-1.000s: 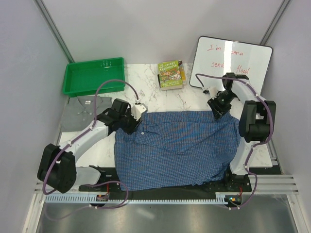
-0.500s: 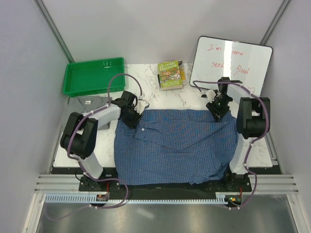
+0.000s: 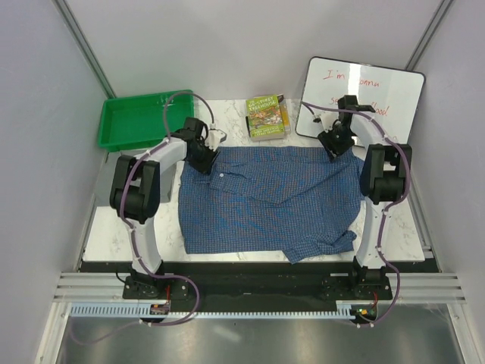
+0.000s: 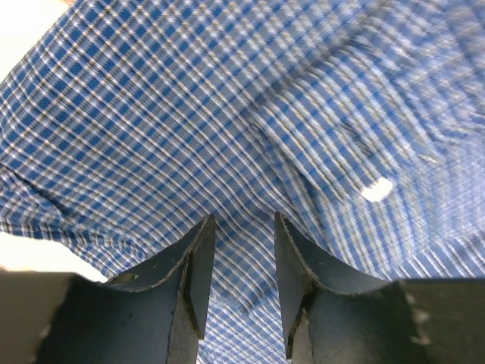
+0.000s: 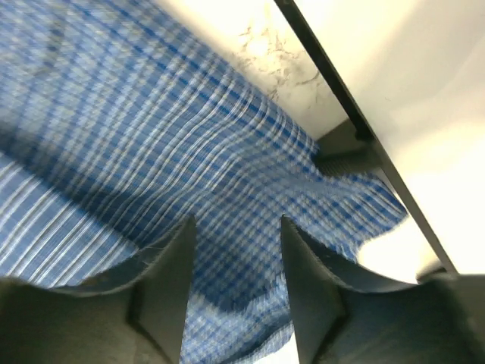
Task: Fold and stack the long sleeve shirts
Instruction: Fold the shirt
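Blue checked button-up shirt lies spread, unfolded; left gripper is part open just above its far edge, hold of right gripper cannot be told; folding, stacking remain.

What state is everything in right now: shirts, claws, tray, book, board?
blue shirt: spread out on the table, near right corner rumpled.
grey shirt: lying flat, partly hidden by the left arm.
left gripper: part open just above the blue shirt.
right gripper: blue cloth between its fingers, grip unclear.
green tray: empty.
book: closed.
whiteboard: written on in red.
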Robot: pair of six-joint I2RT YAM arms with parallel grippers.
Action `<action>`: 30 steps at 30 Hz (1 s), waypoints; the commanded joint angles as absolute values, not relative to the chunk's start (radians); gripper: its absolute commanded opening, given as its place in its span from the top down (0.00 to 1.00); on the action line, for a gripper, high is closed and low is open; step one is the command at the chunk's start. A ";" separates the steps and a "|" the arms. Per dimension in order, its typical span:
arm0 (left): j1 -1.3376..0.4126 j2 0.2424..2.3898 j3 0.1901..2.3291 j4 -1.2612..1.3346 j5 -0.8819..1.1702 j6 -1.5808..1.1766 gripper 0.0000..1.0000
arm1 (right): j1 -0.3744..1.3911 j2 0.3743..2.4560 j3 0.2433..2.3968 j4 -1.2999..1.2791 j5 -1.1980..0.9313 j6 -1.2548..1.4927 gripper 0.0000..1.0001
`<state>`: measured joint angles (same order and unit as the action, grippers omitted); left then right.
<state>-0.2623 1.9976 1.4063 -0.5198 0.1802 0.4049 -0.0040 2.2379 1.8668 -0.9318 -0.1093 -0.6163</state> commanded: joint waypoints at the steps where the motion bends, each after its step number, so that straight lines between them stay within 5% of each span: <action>1: -0.256 1.827 1.411 -0.557 0.348 0.457 0.53 | -0.012 2.080 1.922 -1.070 -0.218 -0.614 0.39; 7: -0.353 1.467 1.194 -0.595 0.666 0.595 0.46 | -0.055 1.810 1.723 -1.297 -0.360 -0.733 0.31; 14: -0.876 1.195 0.832 -0.413 0.637 0.675 0.52 | -0.057 1.609 1.296 -1.341 -0.426 -0.841 0.39; 20: -1.127 1.355 0.779 -0.108 0.517 0.660 0.55 | -0.044 1.710 1.293 -1.220 -0.454 -0.764 0.44; 30: -1.290 1.623 0.887 0.074 0.489 0.718 0.51 | -0.046 1.827 1.328 -1.120 -0.443 -0.712 0.47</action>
<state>-1.2522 1.5539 0.8177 -0.0601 0.5159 0.6651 -0.0475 1.8023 1.2881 -1.1740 -0.4152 -0.7361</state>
